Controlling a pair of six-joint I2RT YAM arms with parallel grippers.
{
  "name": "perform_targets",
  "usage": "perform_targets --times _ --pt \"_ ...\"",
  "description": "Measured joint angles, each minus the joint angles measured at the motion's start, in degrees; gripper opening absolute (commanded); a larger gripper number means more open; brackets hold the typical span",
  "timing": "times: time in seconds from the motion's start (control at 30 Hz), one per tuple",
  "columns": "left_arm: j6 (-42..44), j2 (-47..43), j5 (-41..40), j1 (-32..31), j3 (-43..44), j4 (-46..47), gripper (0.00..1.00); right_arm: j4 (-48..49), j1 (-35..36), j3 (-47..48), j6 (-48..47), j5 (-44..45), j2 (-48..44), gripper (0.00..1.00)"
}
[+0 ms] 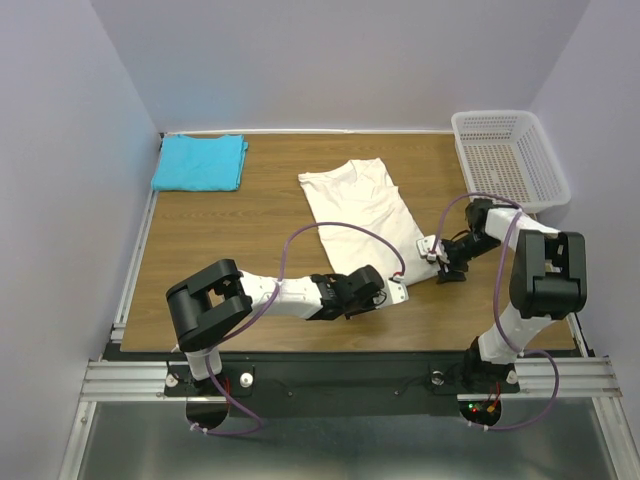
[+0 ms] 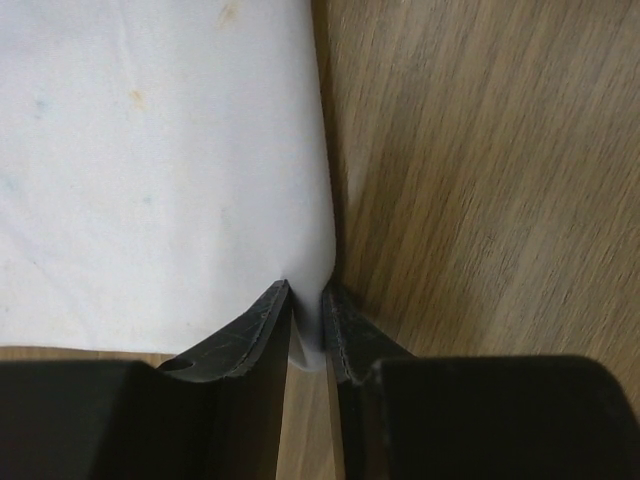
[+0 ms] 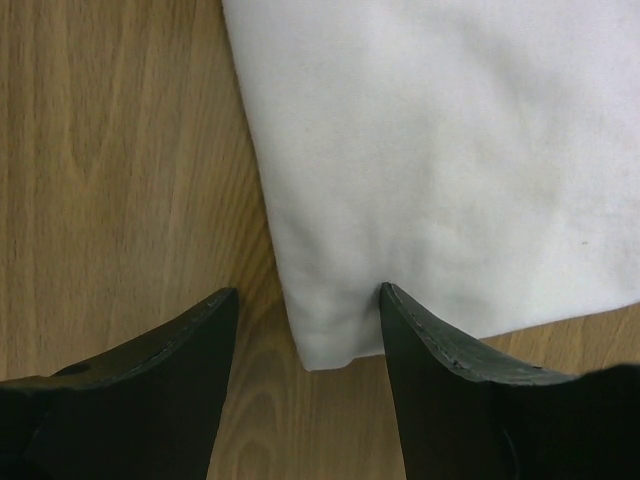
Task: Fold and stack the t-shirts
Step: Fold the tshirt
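Note:
The cream-white t-shirt (image 1: 360,210) lies folded lengthways in the middle of the table, its hem towards the arms. The turquoise-blue t-shirt (image 1: 200,162) lies folded at the far left corner. My left gripper (image 1: 390,290) is at the cream shirt's near left hem corner; in the left wrist view it (image 2: 305,290) is shut on that corner of the cloth (image 2: 150,180). My right gripper (image 1: 433,251) is at the near right hem corner; in the right wrist view it (image 3: 308,292) is open, its fingers low over the table on either side of the shirt's corner (image 3: 450,150).
A white plastic mesh basket (image 1: 512,158) stands at the far right corner. The wooden table (image 1: 230,240) has a metal rail along its left edge. Purple cables loop above both arms.

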Motion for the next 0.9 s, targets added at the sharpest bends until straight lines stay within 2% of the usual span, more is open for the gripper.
perform_targets --times 0.03,0.1,0.2,0.27,0.3,0.43,0.7,0.9 --pt "0.0 0.0 0.0 0.0 0.0 0.0 0.27 0.3 0.2 0.0 0.2 0.2 0.0 0.61" --pt "0.0 0.0 0.0 0.0 0.0 0.0 0.25 1.0 0.6 -0.2 0.5 0.8 0.0 0.54" --pt "0.0 0.0 0.0 0.0 0.0 -0.1 0.16 2.1 0.7 -0.9 0.8 1.3 -0.5 0.35" --pt "0.0 0.0 0.0 0.0 0.0 -0.2 0.05 3.4 0.8 -1.7 0.8 1.6 -1.0 0.22" --pt "0.0 0.0 0.0 0.0 0.0 -0.2 0.02 4.0 0.9 -2.0 0.9 1.7 -1.2 0.19" --pt "0.0 0.0 0.2 0.0 0.0 -0.2 0.0 7.3 1.0 -3.9 1.0 1.5 -2.7 0.01" --pt "0.0 -1.8 1.0 0.0 -1.5 -0.2 0.0 7.8 1.2 -4.3 5.9 0.5 -4.2 0.01" --pt "0.1 -8.5 3.2 2.4 -3.7 -0.4 0.0 1.2 1.7 2.5 11.1 -1.3 -4.3 0.01"
